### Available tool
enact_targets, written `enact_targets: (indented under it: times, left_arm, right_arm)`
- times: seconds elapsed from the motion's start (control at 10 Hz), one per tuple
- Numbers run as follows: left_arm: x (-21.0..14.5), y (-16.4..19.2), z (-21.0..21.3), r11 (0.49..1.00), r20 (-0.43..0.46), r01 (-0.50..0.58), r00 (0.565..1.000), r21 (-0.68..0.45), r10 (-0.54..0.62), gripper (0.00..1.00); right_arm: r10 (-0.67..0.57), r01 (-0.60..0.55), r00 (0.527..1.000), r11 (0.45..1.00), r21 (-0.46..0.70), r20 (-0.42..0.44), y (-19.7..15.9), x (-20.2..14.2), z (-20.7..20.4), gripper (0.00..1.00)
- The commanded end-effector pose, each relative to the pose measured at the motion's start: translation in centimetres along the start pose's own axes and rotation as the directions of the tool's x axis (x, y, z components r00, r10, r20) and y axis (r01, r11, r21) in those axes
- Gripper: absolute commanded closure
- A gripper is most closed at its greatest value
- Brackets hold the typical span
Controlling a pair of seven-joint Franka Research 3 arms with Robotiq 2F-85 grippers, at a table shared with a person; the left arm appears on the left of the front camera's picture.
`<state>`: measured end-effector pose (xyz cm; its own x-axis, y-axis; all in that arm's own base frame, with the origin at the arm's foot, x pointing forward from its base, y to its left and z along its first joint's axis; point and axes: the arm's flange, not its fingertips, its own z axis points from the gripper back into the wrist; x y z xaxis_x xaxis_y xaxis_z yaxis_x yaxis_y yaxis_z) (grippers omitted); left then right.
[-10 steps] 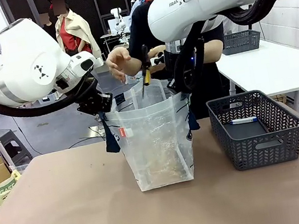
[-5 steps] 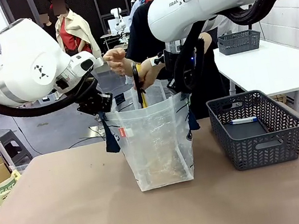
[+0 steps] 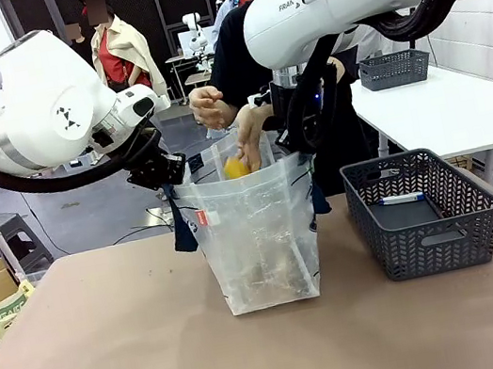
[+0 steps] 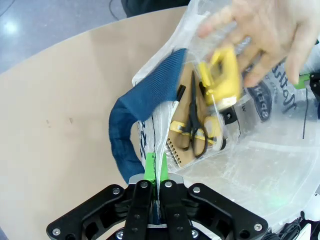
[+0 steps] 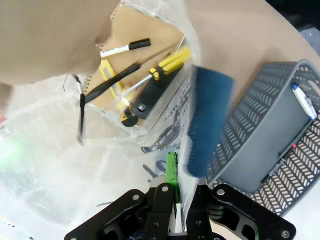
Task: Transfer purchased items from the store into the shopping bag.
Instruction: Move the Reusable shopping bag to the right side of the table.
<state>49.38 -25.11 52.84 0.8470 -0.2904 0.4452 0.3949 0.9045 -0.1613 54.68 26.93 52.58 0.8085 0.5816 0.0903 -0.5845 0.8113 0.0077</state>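
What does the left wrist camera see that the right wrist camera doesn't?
Left wrist camera: the robot's left hand pinching the shopping bag by its rim, and a person's hand, blurred, over a yellow thing.
Right wrist camera: the robot's right hand pinching the rim, a grey basket with a pen inside, a yellow-handled screwdriver and a marker.
Both: the clear bag, a blue strap handle, and the brown notebook at the bottom.
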Motion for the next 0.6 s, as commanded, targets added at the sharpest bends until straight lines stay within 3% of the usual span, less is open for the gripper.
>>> enact_targets:
  times: [0.0,0.5]
  left_arm:
    - [-0.03,0.12,0.13,1.0,0.002,-0.001,1.0,0.002,0.001,1.0]
    - [-0.03,0.12,0.13,1.0,0.002,-0.001,1.0,0.002,0.001,1.0]
  right_arm:
    - [-0.001,0.001,1.0,1.0,-0.002,0.002,-0.06,-0.05,0.04,1.0]
    - [-0.001,0.001,1.0,1.0,-0.002,0.002,-0.06,-0.05,0.04,1.0]
